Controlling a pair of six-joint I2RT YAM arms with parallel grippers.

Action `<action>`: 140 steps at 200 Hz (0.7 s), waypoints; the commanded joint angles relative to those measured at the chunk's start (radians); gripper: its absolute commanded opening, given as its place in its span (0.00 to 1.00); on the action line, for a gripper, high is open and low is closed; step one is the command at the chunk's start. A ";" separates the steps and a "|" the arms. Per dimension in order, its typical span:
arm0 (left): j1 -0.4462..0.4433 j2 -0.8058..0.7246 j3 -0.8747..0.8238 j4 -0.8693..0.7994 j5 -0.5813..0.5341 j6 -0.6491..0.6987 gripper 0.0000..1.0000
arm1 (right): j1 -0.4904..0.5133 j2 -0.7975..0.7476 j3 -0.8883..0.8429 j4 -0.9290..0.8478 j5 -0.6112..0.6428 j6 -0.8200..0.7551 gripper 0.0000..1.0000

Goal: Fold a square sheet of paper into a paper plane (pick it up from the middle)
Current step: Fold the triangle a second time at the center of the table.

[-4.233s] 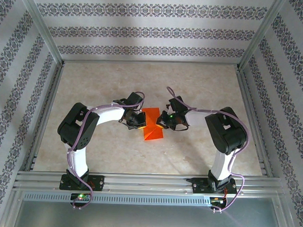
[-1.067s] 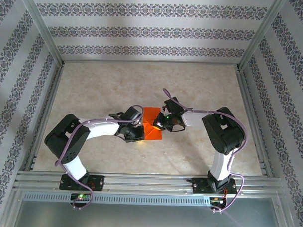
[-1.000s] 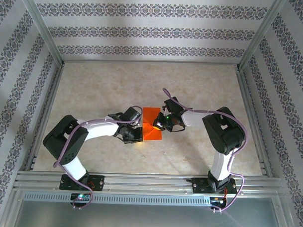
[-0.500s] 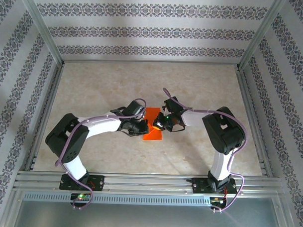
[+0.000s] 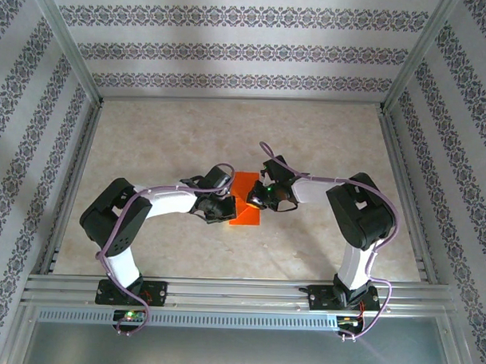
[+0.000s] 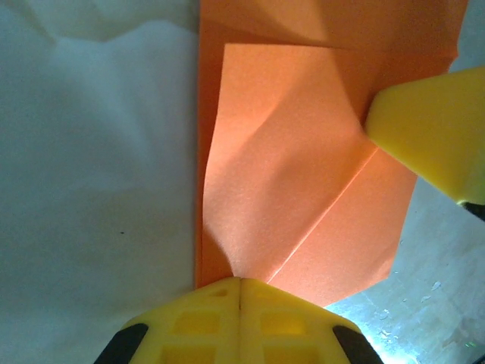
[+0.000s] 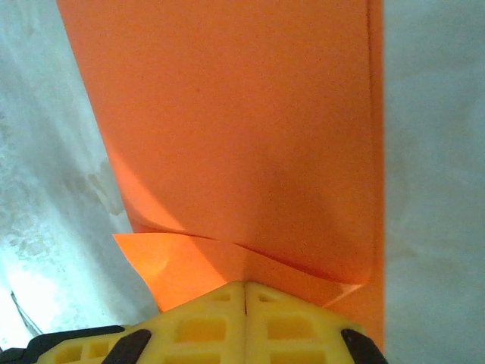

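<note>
The orange sheet of paper (image 5: 243,217) lay partly folded on the table (image 5: 172,140), about midway between the two arms and nearer the front edge than the far wall. The left gripper (image 5: 225,207) met it from the left and the right gripper (image 5: 255,201) from the right, both low over the sheet.

In the left wrist view the left fingers (image 6: 204,307) were pressed tight together. A folded flap (image 6: 280,152) with a slanting crease (image 6: 326,208) narrowed down to their tips. I could not tell whether the paper was pinched between them. A yellow finger of the right gripper rested on the flap's right edge.

In the right wrist view the right fingers (image 7: 295,318) were also closed together, against the sheet's near edge, where one layer curled up slightly.
</note>
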 commanded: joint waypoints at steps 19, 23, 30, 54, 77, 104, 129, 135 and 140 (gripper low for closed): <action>-0.008 0.027 -0.058 0.004 -0.013 -0.029 0.00 | 0.056 -0.069 -0.021 -0.015 0.029 -0.051 0.00; -0.008 0.029 -0.058 0.006 -0.012 -0.029 0.00 | 0.060 -0.071 -0.024 -0.014 0.027 -0.047 0.00; -0.008 0.030 -0.057 0.007 -0.010 -0.030 0.00 | 0.068 -0.069 -0.028 -0.010 0.024 -0.040 0.00; -0.008 0.027 -0.062 0.011 -0.010 -0.029 0.00 | 0.086 -0.050 -0.033 -0.004 0.008 -0.021 0.00; -0.008 0.023 -0.066 0.012 -0.011 -0.030 0.00 | 0.092 -0.037 -0.044 0.006 0.003 -0.004 0.00; -0.008 0.026 -0.066 0.014 -0.008 -0.029 0.00 | 0.091 -0.012 -0.029 0.007 -0.017 -0.004 0.00; -0.008 0.022 -0.068 0.008 -0.015 -0.029 0.00 | 0.091 0.016 -0.016 0.001 -0.034 -0.008 0.00; -0.007 0.020 -0.070 0.005 -0.018 -0.029 0.00 | 0.088 0.020 -0.015 -0.002 -0.036 -0.008 0.00; -0.008 0.019 -0.071 0.003 -0.020 -0.030 0.00 | 0.087 0.022 -0.015 -0.004 -0.036 -0.010 0.00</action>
